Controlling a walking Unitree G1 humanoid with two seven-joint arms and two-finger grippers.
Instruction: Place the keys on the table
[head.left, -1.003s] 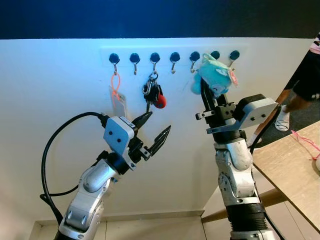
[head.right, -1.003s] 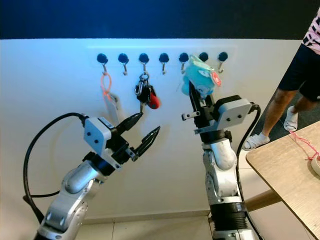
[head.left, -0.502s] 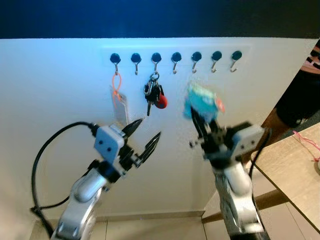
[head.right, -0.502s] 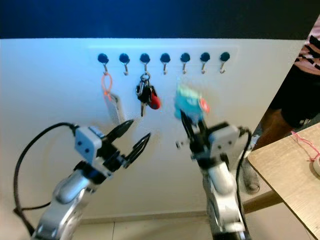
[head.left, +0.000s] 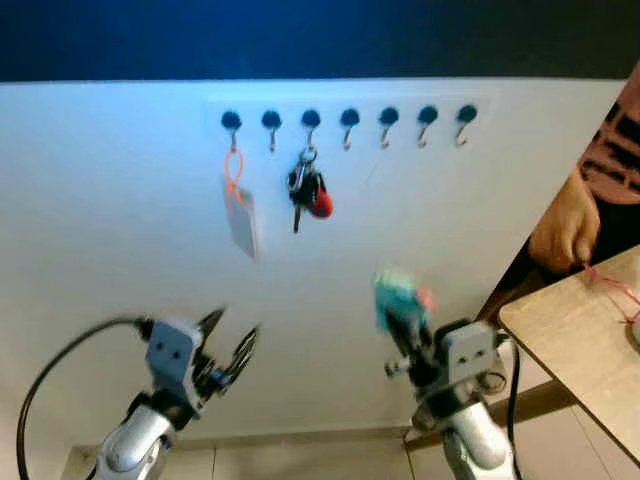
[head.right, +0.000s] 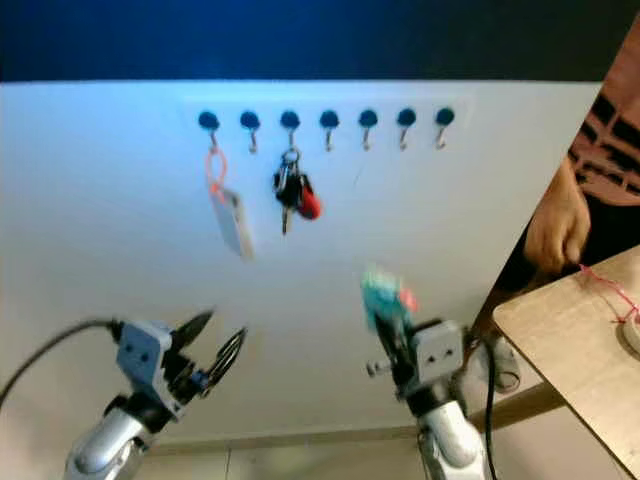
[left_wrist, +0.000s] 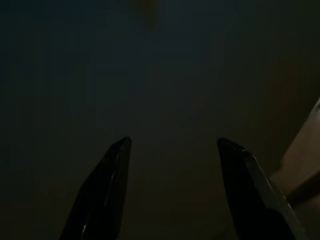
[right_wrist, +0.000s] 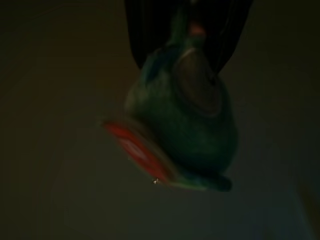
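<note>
In the left eye view, the right gripper (head.left: 400, 322) is sitting low in front of the white wall (head.left: 120, 280), its jaws clamping a blurred teal plush keychain (head.left: 397, 298), well below the row of hooks (head.left: 348, 119). A bunch of keys with a red fob (head.left: 309, 193) and an orange loop with a white tag (head.left: 240, 212) are hanging from two hooks. The left gripper (head.left: 232, 347) is hovering low with jaws parted, holding nothing. At the right, a person's hand (head.left: 566, 232) is reaching over the wooden desk (head.left: 575, 330).

The left wrist view is showing two black fingers (left_wrist: 102, 195) spread apart in darkness.

The right wrist view is showing the teal plush with a red-rimmed disc (right_wrist: 137, 150) pinched between the fingers.
</note>
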